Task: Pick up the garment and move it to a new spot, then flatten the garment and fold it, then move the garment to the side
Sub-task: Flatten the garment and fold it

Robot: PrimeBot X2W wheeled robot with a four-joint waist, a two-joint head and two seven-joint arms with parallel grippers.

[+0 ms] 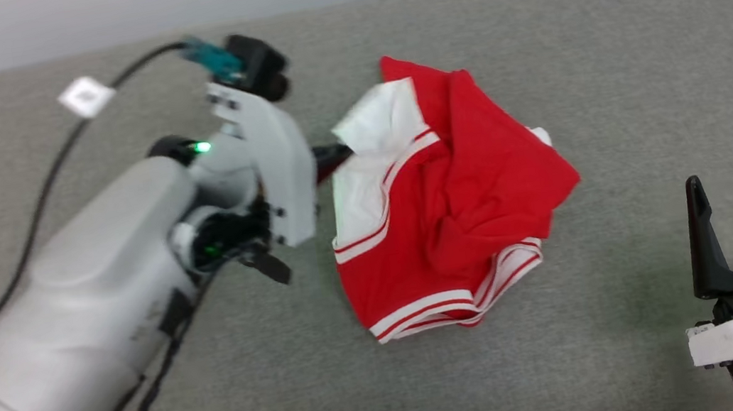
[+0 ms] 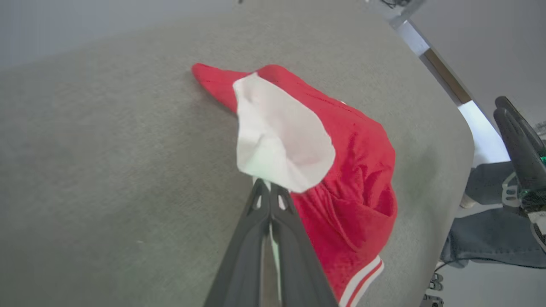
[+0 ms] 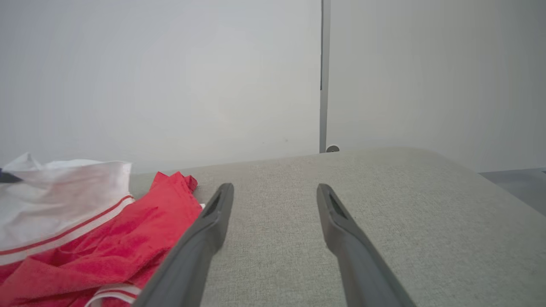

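so the left gripper (image 2: pixel 269 188) is pinched tight on the garment (image 2: pixel 362 162) by its white sleeve. The right gripper (image 1: pixel 727 187) sits spread apart nearby over the grey fabric surface (image 1: pixel 639 52)

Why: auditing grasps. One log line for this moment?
left gripper: shut on garment, white fabric | right gripper: open | garment: crumpled

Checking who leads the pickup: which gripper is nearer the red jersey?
Left. The left gripper is shut on white fabric of the jersey; the right gripper stands open, apart, to its right.
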